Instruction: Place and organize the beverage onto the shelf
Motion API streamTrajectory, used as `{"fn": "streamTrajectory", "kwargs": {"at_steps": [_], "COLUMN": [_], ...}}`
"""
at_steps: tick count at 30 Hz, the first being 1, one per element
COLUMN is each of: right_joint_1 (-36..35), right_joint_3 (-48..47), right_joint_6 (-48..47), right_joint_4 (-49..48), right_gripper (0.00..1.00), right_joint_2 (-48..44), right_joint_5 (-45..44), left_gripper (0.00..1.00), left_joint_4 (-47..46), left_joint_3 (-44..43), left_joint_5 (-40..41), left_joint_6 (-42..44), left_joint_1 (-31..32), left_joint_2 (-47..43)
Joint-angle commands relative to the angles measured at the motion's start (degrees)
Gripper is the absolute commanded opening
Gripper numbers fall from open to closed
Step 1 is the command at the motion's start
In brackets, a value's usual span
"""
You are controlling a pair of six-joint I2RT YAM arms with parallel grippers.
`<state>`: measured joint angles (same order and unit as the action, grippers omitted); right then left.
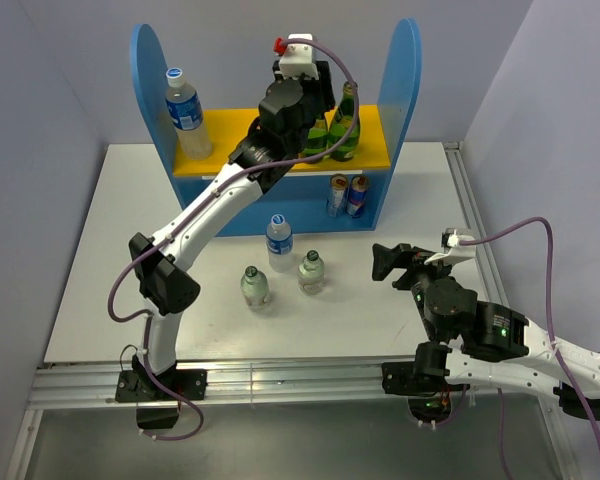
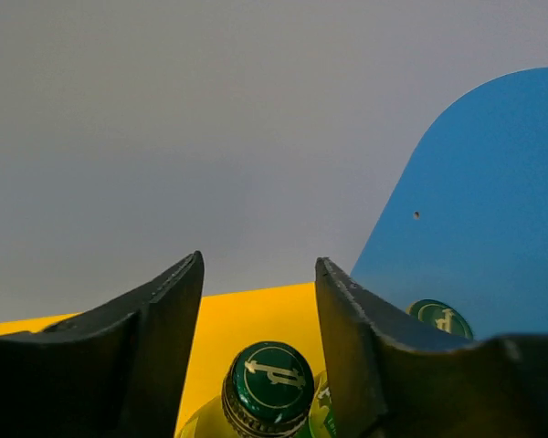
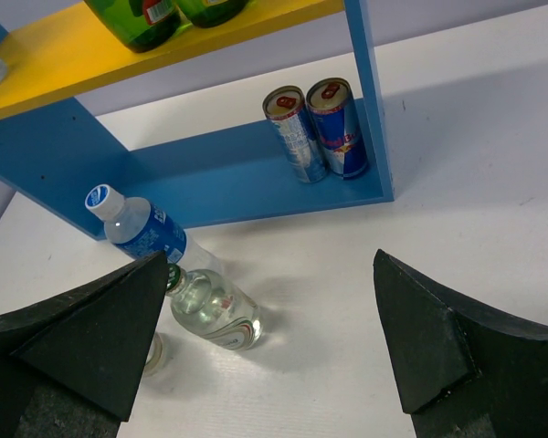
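Left pincer (image 2: 259, 269) slightly parted astride a green bottle (image 2: 272, 379), second bottle (image 2: 441, 318) just beside; right pincer (image 3: 272, 265) wide.

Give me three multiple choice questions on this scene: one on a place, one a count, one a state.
1. The cans stand on: A the yellow board, B the shelf's blue base, C the table.
2. Bottles on the table: A one, B five, C three.
3. The right gripper is: A open and empty, B shut on a can, C shut on a bottle.
B: blue board beneath them. C: one blue-labelled bottle, two green-capped bottles. A: fingers spread, nothing between.
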<state>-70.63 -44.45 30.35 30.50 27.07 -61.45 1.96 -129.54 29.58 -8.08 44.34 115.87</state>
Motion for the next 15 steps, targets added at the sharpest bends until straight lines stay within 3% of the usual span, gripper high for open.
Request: {"fn": "streamTrajectory", "kwargs": {"at_steps": [1,2,5,9,15], "right_joint_1": [-0.5,-0.4,-0.4,-0.5,-0.5], "right_joint_3": [0.7,0.6,0.6,0.4,0.5], "right_joint_6": [-0.2,-0.1,-0.2,-0.1,0.1], "right_joint_4": [-1.8,-1.8,-1.8,-1.8,-1.4], "right_gripper": [1.0,1.0,1.0,1.0,1.0], "right_joint_2": [-0.4,-0.2,0.1,0.3,0.6], "right_joint_5": [-1.0,-1.1,-1.1,-1.1,-1.0], "left_gripper": [0.6,0.73,0.83,0.88,0.92], "left_joint_4": [-5.4,-6.0,-6.1,-5.2,-6.0], "left_joint_3": [0.6,1.6,2.2,1.8,8.1], "left_joint_5": [-1.5,-1.1,-0.9,0.4,3.9], "left_joint_6": [-1.4,-1.2,-0.1,0.3,2.8], "left_joint_1": [0.4,0.5,0.7,0.7,2.8], "left_joint_2": [-1.8,-2.1,-2.5,-2.9,-11.0]}}
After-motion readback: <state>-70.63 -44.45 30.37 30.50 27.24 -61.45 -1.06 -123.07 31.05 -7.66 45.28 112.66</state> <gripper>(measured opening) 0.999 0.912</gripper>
